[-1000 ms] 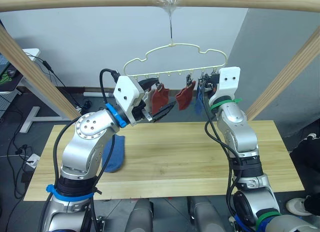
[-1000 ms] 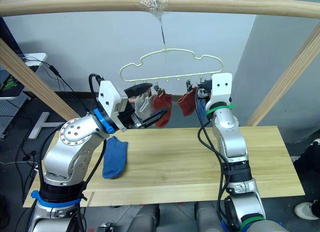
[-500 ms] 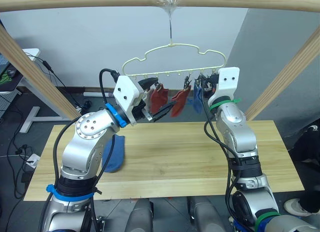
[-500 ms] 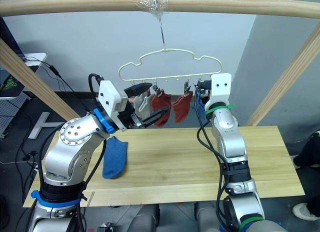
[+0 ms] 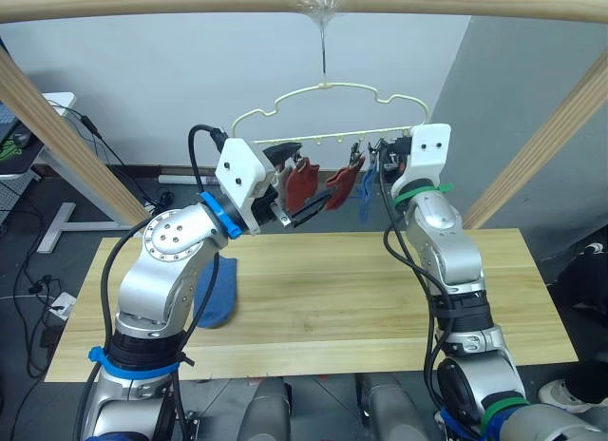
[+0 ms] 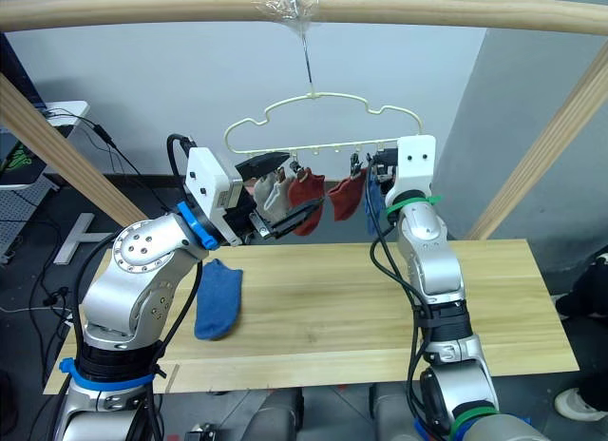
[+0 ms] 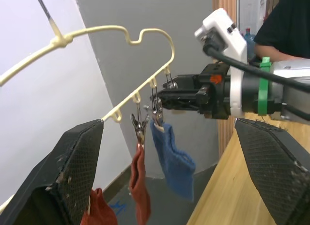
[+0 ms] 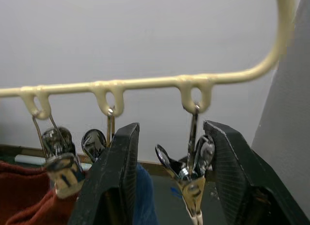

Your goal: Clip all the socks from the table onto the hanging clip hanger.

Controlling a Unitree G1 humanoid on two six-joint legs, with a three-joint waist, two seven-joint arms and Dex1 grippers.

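The table [image 5: 380,298] is carrying one blue sock [image 5: 215,289] near its left end. The hanger [image 5: 328,118] is hanging above it, holding grey, red and blue socks. The left gripper [image 5: 309,189] is spreading wide beside the red socks [image 5: 302,186], and the right gripper [image 8: 167,181] is standing parted around an end clip [image 8: 190,174], gripping nothing.

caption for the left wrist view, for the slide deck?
Open left claw faces the yellow hanger; right claw sits at the clip holding a blue sock, beside a red sock.
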